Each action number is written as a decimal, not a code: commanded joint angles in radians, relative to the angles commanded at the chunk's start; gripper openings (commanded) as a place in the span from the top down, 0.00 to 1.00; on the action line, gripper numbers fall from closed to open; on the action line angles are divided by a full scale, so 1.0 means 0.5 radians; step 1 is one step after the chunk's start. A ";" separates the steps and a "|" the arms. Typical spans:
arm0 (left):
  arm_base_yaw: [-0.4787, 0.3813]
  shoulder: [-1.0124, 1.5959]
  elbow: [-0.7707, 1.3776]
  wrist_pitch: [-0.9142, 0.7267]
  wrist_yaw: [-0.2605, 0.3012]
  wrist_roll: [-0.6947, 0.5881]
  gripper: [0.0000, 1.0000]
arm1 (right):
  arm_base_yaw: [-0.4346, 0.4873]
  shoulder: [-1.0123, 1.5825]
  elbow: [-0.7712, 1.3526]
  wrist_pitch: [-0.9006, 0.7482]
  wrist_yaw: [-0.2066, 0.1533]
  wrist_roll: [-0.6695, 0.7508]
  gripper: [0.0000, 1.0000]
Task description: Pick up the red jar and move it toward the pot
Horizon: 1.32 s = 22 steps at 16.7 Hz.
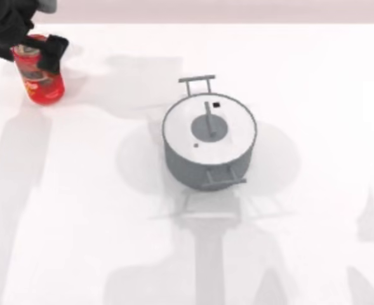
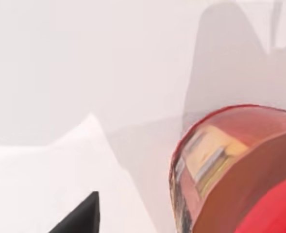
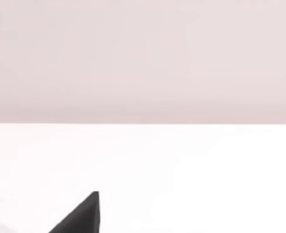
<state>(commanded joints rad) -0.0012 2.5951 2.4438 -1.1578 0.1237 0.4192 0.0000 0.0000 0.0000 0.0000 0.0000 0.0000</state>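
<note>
The red jar stands at the table's far left, translucent red with a dark-and-yellow label. My left gripper is down over its top and open. One black finger sits on the jar's right side and the rest of the hand on its left. In the left wrist view the jar fills one side, and bare table shows between it and a dark fingertip. The grey pot with its white lid stands at mid-table, well to the jar's right. My right gripper is out of the top view.
The pot has a thin bar handle at its far side and another at its near side, plus a grey knob on the lid. The right wrist view shows white table, a pale back wall and a dark fingertip at the bottom.
</note>
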 joint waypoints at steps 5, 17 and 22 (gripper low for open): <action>0.000 0.003 -0.007 0.010 0.000 0.000 0.08 | 0.000 0.000 0.000 0.000 0.000 0.000 0.00; 0.000 0.003 -0.007 0.010 0.000 0.000 0.98 | 0.000 0.000 0.000 0.000 0.000 0.000 0.00; 0.000 0.003 -0.007 0.010 0.000 0.000 1.00 | 0.000 0.000 0.000 0.000 0.000 0.000 0.00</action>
<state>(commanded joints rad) -0.0015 2.5968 2.4404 -1.1528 0.1237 0.4190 0.0000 0.0000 0.0000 0.0000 0.0000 0.0000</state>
